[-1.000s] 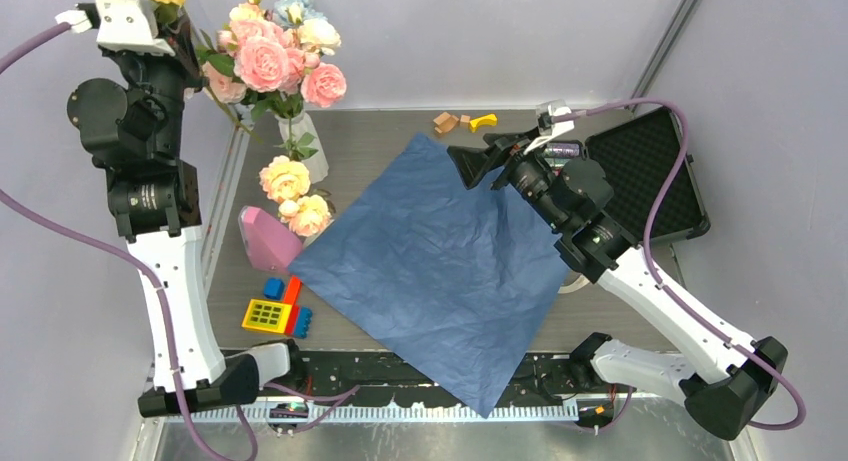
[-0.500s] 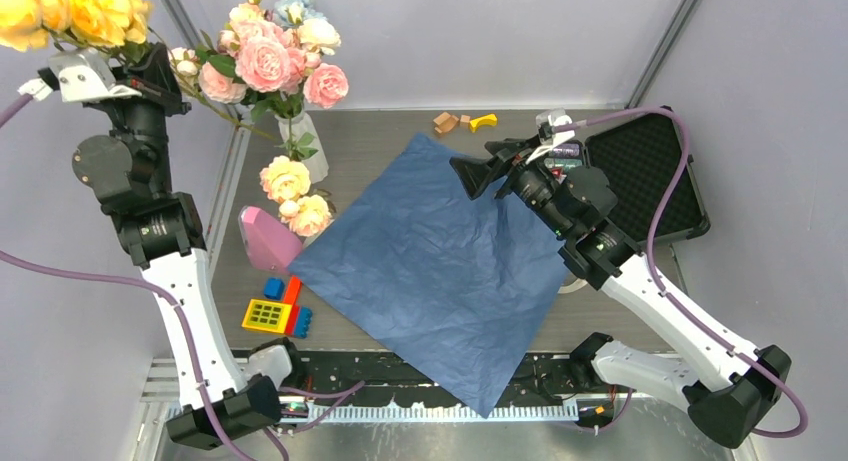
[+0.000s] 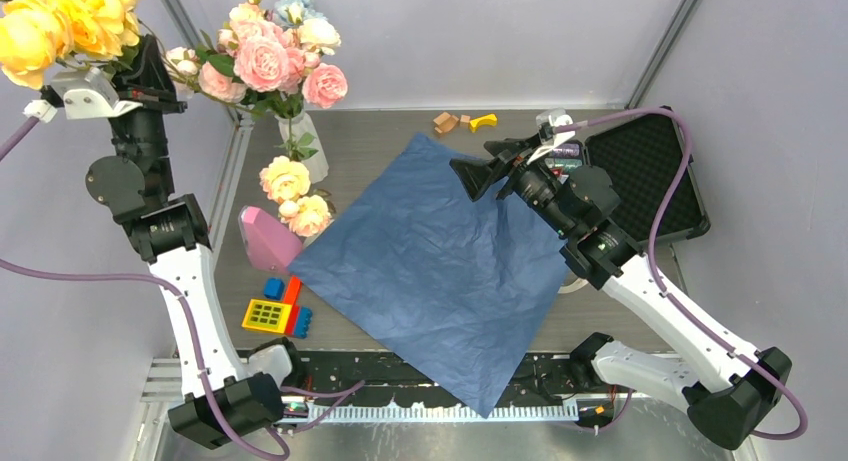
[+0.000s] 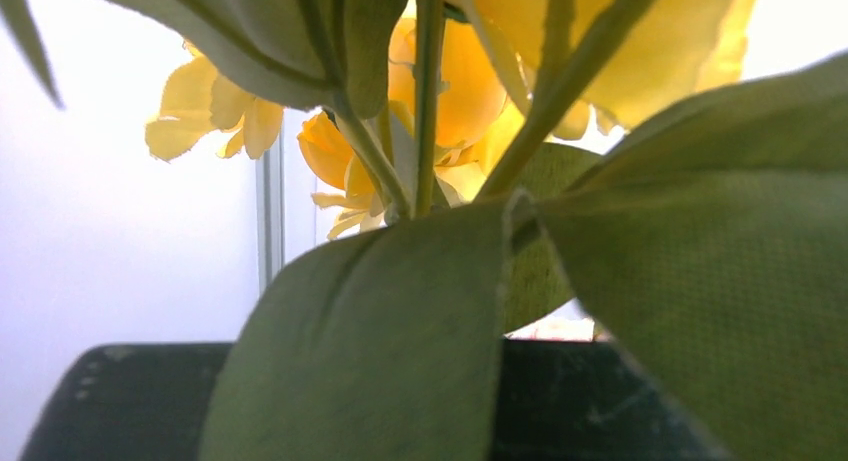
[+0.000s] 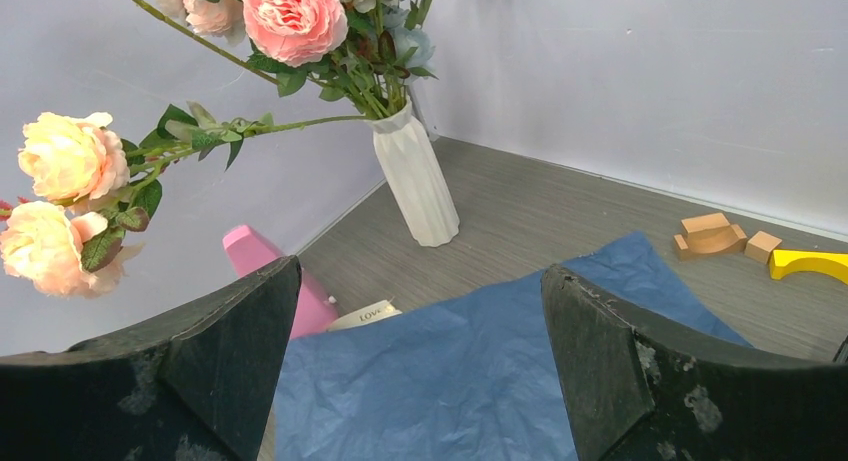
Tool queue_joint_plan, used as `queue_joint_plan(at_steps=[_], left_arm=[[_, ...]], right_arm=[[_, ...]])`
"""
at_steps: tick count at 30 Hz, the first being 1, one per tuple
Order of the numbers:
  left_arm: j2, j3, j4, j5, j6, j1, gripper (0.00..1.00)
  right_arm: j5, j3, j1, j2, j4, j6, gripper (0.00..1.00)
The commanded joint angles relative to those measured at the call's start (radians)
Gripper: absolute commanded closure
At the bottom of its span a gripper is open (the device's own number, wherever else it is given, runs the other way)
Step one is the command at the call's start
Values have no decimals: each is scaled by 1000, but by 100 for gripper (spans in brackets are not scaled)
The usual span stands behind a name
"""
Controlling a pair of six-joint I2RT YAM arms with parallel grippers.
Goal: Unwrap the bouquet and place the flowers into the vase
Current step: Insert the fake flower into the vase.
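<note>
Clamping the yellow roses (image 3: pixel 60 21) at ten o'clock, the left hand (image 3: pixel 150 69) risks toppling the crowded vase (image 3: pixel 301 143) when lowering; right hand (image 3: pixel 478 176) gapes empty.

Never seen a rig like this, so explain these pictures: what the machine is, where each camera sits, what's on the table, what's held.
Two robot arms, left and right, stand at a grey table. The wide picture looks down from above; the other two come from wrist cameras. The left gripper is shut on yellow roses with green stems, which fill its camera. The right gripper hangs open and empty over a crinkled dark blue paper sheet. A ribbed white vase holds pink blooms. A pink cone block, toy bricks and a black case lie nearby.
</note>
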Motion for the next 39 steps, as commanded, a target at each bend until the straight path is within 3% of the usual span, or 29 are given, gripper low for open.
queue_joint_plan(at_steps=[1,10,17,30,39], left_arm=[[0,-37,158,26,46,7,100],[47,-119,349,66,-13,7,100],[102,-107,383,108,-2,-3,100],[132,-115,354,85,223,-153,100],[111,-184,377,49,300,-164,100]], right_arm=[[-21,24,-8,10,54,-3,5],[-19,28,-15,16,56,3,5],[-12,26,-23,10,49,-1,5],[-15,19,-43,19,59,2,5],[-25,15,-58,20,66,11,5]])
